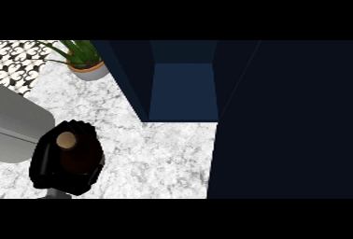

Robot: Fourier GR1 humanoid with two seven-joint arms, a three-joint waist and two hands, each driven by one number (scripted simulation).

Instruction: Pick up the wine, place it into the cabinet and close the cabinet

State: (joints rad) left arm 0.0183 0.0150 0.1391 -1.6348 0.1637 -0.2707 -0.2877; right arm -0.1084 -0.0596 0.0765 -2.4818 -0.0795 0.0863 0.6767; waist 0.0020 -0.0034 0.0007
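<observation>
The grey left forearm is coming in from the bottom edge of the picture, up to its black left hand [45, 162], which is sitting out in front of the cabinet's open mouth and well off to its left. The hand is wrapping round the wine [67, 140], a dark bottle that is standing upright, its long axis vertical and its tan top pointing straight up at the head view. The fingers [76, 126] are curling closed round the bottle's shoulder, hiding most of the glass. The bottle is staying outside the cabinet, over the marble table [158, 158]. The cabinet's door [283, 121] is standing open.
</observation>
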